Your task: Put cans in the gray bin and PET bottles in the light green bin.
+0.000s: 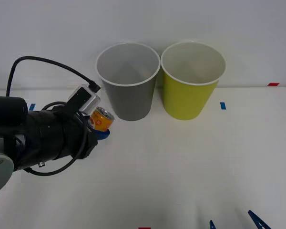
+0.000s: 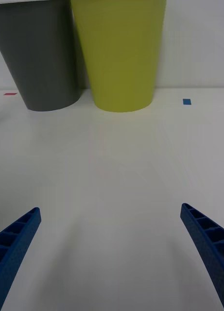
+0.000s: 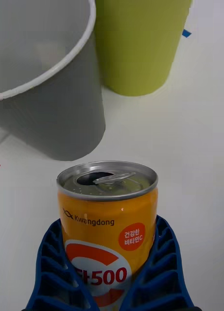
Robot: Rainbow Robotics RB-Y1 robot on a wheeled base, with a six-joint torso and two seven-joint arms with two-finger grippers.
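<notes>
My left gripper (image 1: 101, 130) is shut on a small orange can (image 1: 101, 119) with a silver opened top, holding it above the table just left of the gray bin (image 1: 128, 81). In the left wrist view the can (image 3: 108, 221) sits upright between the blue ribbed fingers (image 3: 163, 265), with the gray bin's (image 3: 48, 87) white rim close behind it. The light green bin (image 1: 193, 78) stands to the right of the gray one. My right gripper (image 1: 236, 222) rests open at the table's near edge, its fingers (image 2: 209, 248) spread wide, facing both bins (image 2: 116, 53).
Blue tape marks (image 1: 222, 105) and a red mark (image 1: 273, 84) lie on the white table (image 1: 181, 162). A black cable (image 1: 47, 64) loops over my left arm. A white wall rises right behind the bins.
</notes>
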